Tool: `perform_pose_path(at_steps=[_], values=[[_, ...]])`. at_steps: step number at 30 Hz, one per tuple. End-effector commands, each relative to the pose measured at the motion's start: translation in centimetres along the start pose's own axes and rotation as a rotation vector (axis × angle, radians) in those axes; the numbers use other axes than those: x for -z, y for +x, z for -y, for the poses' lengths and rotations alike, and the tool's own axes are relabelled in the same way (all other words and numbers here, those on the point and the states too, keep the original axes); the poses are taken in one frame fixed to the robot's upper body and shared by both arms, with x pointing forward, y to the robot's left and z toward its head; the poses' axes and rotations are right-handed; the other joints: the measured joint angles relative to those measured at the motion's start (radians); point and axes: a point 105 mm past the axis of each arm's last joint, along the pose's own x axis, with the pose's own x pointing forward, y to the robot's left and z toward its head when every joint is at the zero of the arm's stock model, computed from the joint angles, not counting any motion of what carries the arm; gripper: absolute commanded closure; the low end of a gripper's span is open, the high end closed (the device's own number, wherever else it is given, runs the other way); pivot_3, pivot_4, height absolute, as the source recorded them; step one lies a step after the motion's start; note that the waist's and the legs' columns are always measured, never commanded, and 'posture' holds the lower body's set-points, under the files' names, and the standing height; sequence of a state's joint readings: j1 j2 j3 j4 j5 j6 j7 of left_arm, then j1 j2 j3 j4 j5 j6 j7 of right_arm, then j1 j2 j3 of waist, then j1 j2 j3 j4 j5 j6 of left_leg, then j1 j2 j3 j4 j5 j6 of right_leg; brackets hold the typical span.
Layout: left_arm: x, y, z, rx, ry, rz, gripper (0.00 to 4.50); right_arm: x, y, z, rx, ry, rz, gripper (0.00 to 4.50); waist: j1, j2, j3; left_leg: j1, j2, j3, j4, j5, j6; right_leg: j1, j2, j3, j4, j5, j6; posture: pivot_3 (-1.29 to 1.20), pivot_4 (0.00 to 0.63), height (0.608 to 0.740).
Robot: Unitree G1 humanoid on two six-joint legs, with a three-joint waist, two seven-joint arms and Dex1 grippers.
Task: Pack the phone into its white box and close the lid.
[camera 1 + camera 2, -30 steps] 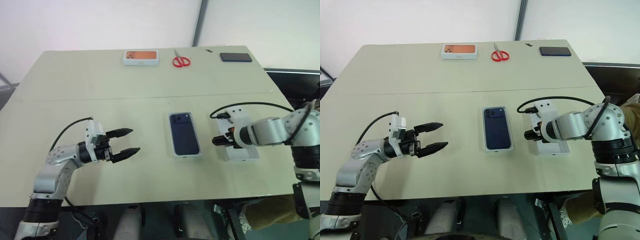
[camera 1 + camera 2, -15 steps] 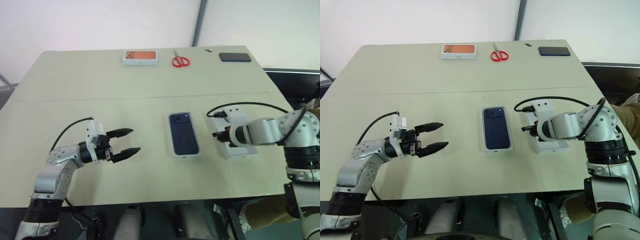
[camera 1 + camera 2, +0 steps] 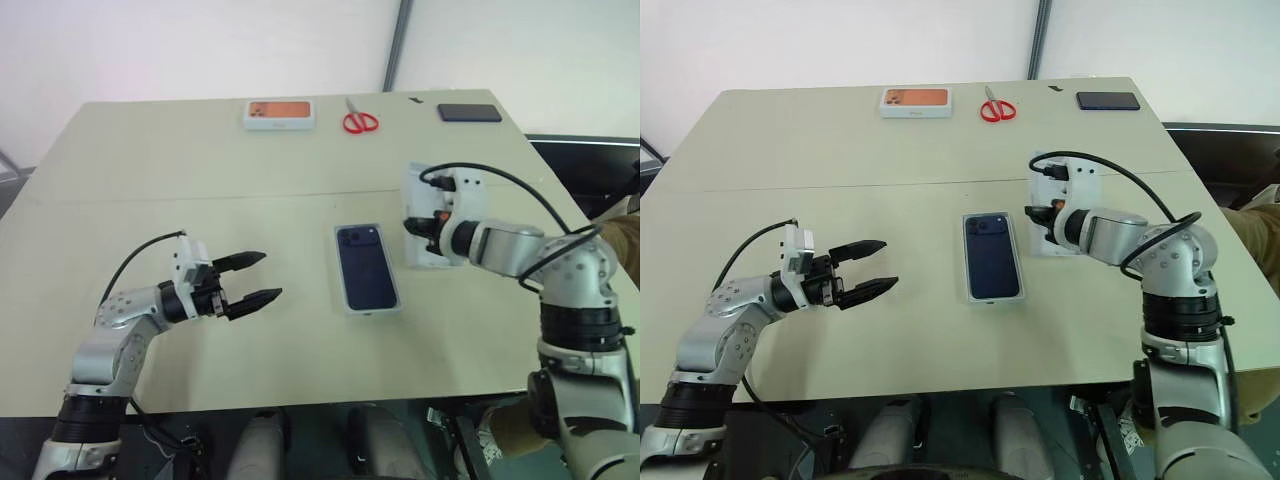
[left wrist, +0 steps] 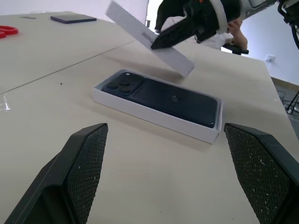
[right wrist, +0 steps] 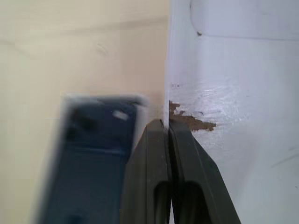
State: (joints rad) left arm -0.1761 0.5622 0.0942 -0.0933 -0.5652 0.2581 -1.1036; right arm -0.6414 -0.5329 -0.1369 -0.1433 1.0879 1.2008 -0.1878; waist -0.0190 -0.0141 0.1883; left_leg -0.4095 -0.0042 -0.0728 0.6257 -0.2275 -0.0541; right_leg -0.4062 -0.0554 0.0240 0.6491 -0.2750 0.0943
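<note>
Right now the lid, a thin white rectangular cardboard cover with low walls, is hanging tilted in the air just to the right of the box, one long edge raised and no part of it visibly resting on the tabletop. The right gripper is pinching it by one wall, its two black fingers pressed together on the thin card. To my eye the lid is very light and fairly stiff, but its walls are thin and would buckle or crease under a hard squeeze, and smooth card pinched at a single point is liable to swing or slip. A hold near the middle of a long wall looks best for keeping it level as it goes down.

Just beside it, the glossy dark navy smartphone is already lying flat inside the shallow white rectangular tray, camera cluster toward the far end. The tray is fitting it closely, so the lid will need squaring to the rim before being pressed on, and the light tray may slide if pushed sideways.

Well off to the left, the left gripper is hovering with its fingers spread, grasping nothing, pointing toward the tray.

Along the far edge of the beige tabletop, a white box with an orange top, red-handled scissors and a small black slab are lying well apart from the work.
</note>
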Motion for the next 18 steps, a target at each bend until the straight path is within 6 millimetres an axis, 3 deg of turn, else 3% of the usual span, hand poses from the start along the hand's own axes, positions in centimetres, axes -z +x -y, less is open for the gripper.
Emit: perform_pose_path(at_steps=[1,4,9,18], values=[[-1.4,-0.1,-0.4,-0.013,0.040,0.039,0.32,-2.0,-0.8,-2.5,-0.149,0.021,0.138,4.47,0.000,0.000,0.000,0.000,0.000,0.000,0.000,0.000,0.000,0.000,0.000,0.000,0.000,0.000,0.000,0.00,0.150,0.740],[-1.7,-0.1,-0.8,-0.031,0.044,0.053,0.32,-2.6,-1.3,-4.3,-0.274,0.057,0.187,4.47,0.001,0.000,0.000,0.000,0.000,0.000,0.000,0.000,0.000,0.000,0.000,0.000,0.000,0.000,0.000,0.00,0.150,0.740],[-2.2,-0.2,-1.2,-0.064,0.028,0.077,0.32,-2.4,-2.3,-7.5,-0.590,0.383,0.184,4.47,0.000,0.000,0.000,0.000,0.001,0.000,0.000,0.000,0.000,0.000,0.000,0.000,0.000,0.000,0.000,0.00,0.150,0.740],[-3.2,-0.3,-2.7,-0.160,0.008,0.116,0.32,-1.4,-2.4,-10.9,-0.814,0.622,0.082,4.47,-0.002,0.000,0.000,0.000,0.001,0.000,0.001,0.000,0.000,0.000,0.000,0.000,0.001,0.001,-0.001,0.00,0.150,0.740]])
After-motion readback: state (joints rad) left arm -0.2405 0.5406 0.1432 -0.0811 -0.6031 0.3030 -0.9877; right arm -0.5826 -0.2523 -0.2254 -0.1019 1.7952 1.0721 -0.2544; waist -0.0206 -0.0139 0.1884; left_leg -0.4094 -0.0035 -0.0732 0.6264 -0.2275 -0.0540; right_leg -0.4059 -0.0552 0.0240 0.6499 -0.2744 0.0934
